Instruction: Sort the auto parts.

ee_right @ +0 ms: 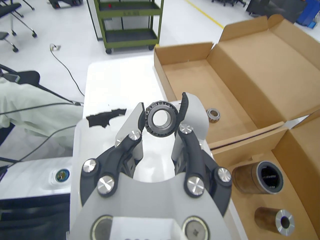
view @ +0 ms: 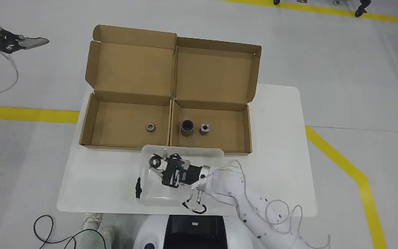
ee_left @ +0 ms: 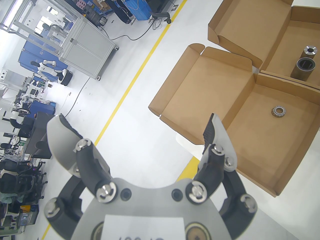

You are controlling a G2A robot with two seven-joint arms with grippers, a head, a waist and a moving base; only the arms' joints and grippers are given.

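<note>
Left pincer [ee_left: 136,123]: held released and empty, out past the left edge of the bench [view: 280,124], well apart from the parts; little chance of a clash is judged from it.
Left box [view: 118,124]: 1 bearing [view: 150,127] is seen on its floor, so this is judged the likely target for the part in hand.
Left-box risk: the near wall could be clipped if the load is carried low, and the light cardboard could be shoved back.
Tray [view: 186,149]: set just in front of the 2 boxes; a black scrap [ee_right: 106,118] is seen at its left edge.
Right pincer [ee_right: 162,111]: clenched on a tapered roller bearing [ee_right: 161,119], held above the tray by the outer ring.
Grip risk: the ring is round and is pinched between 2 pads near their tips, so it could be rolled or squeezed out during the carry.
Drop risk: if it is released high, the bearing could bounce, roll over the box floor or strike the one already there.
Right box [view: 227,127]: a dark sleeve [ee_right: 257,181] and a steel-capped cylinder [ee_right: 272,219] are kept here.
Sorting risk: the 2 boxes are touching, so a short swing could put the bearing with the wrong kind.
</note>
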